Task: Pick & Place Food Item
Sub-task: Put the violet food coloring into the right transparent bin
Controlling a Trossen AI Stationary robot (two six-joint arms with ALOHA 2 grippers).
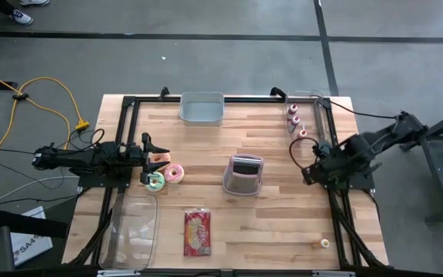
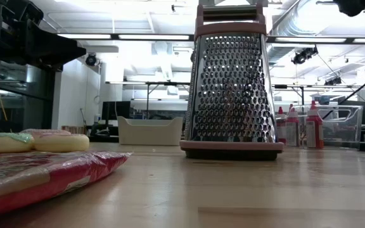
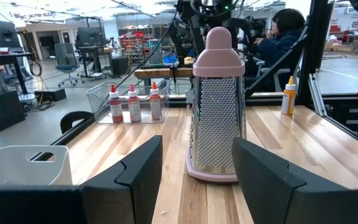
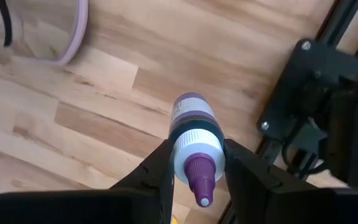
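Wooden slats make up the table (image 1: 275,223), seen from above with a dark frame round it. At its left edge the left gripper (image 1: 149,151) stands spread and empty, and three donuts (image 1: 165,176) lie just beside its fingertips — a green one touching a pink one, and a peach one. A grater (image 1: 243,174) stands mid-table; a red packet (image 1: 197,232) lies near the front edge, a clear tray (image 1: 131,237) fills the front left corner, a bin (image 1: 202,108) sits at the back edge, and bottles (image 1: 294,117) stand in the back right corner. Near the right edge the right gripper (image 1: 314,169) hangs, well apart from the donuts.

Level with the tabletop, the grater (image 2: 232,88) towers in the middle; the packet (image 2: 37,174) blurs across the near left, and the donuts (image 2: 33,141) lie behind it. Only the left gripper's tips show here.

From the left wrist, the parted fingers (image 3: 135,180) frame the grater (image 3: 216,118) straight ahead; the donuts are out of this picture.

From the right wrist, the fingers (image 4: 160,165) are clamped on a purple-capped bottle (image 4: 194,140), its long axis running out along the gripper.

By my reading, the left arm is much the nearer to the donuts — they lie just past its tips, toward the table's middle.
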